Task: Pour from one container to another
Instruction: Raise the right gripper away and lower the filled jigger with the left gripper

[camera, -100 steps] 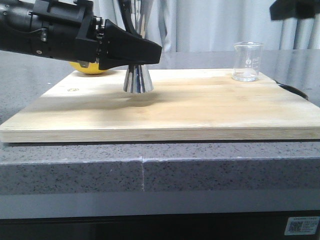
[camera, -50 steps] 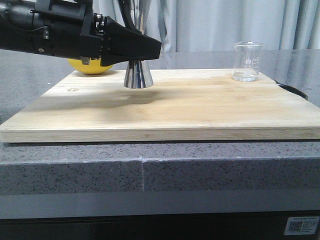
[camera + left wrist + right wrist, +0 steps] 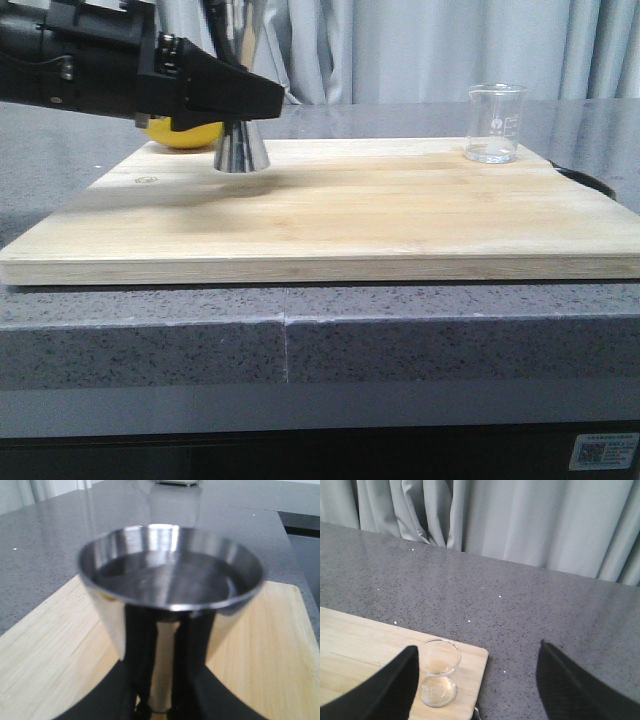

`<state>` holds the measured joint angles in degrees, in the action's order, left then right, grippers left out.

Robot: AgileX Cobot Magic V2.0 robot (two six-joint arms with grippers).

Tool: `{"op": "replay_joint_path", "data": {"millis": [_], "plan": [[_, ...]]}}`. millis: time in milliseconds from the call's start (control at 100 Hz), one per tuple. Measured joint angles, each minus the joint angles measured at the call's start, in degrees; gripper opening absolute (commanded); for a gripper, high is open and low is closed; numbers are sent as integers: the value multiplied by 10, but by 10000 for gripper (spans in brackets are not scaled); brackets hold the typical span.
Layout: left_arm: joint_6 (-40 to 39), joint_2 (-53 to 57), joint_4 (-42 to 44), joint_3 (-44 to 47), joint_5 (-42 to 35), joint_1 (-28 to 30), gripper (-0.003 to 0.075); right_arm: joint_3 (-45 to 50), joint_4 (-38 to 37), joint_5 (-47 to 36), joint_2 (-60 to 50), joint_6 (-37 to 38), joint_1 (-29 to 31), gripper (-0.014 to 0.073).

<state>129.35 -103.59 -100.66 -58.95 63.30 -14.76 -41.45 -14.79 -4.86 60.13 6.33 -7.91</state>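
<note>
Jigger (image 3: 240,148): shifted left since a second ago, base above cutting board (image 3: 330,215).
Left gripper (image 3: 262,98): clamped on jigger.
Right gripper (image 3: 475,680): wide, empty above beaker (image 3: 439,671).
Meaning: receiver repositioned; pour pending.

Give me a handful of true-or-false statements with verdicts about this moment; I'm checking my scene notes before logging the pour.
1. The left claw is shut on the steel jigger. True.
2. The glass beaker stands on the grey counter, off the wooden board. False: it stands on the board, at its far right corner.
3. The right claw is shut on the beaker. False: its fingers are spread wide, with the beaker free by one of them.
4. A yellow bowl sits behind the left claw. True.
5. The jigger lies on its side. False: it is upright, mouth up in the left wrist view.
</note>
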Motion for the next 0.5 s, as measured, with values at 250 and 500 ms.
{"op": "replay_joint_path", "data": {"millis": [250, 500], "plan": [[0, 0, -1, 0, 10, 23, -19, 0, 0, 0, 0, 0, 0, 449], [1, 0, -2, 0, 13, 23, -19, 0, 0, 0, 0, 0, 0, 449]]}}
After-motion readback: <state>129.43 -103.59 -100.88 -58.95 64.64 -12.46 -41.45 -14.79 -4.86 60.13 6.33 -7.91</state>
